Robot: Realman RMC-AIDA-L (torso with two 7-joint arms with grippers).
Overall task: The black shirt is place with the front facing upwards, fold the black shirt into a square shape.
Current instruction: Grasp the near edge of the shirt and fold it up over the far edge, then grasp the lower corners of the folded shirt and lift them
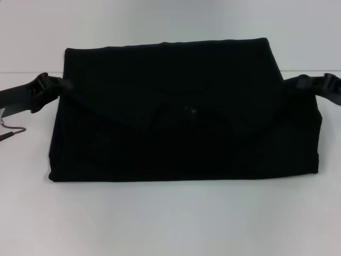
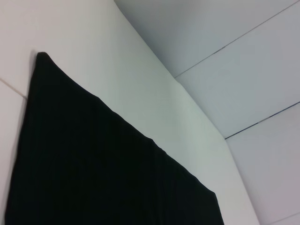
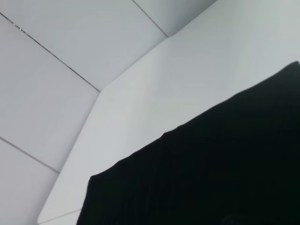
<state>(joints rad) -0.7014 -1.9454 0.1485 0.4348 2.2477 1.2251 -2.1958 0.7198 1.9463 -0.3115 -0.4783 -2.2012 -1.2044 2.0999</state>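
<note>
The black shirt (image 1: 181, 138) lies across the middle of the white table (image 1: 170, 224) as a wide dark bundle. Its far part lies flat on the table with a straight top edge. My left gripper (image 1: 57, 85) meets the shirt's left edge about halfway up. My right gripper (image 1: 295, 82) meets the right edge at the same height. Both look shut on the fabric, which stretches between them. No lettering shows. The left wrist view is half filled with the black shirt (image 2: 93, 164) close in front. In the right wrist view the black shirt (image 3: 211, 173) fills the same share.
A thin dark cable (image 1: 10, 130) hangs by the left arm at the table's left edge. Bare table surface (image 1: 170, 16) lies behind the shirt. White wall panels (image 2: 243, 70) stand beyond the table.
</note>
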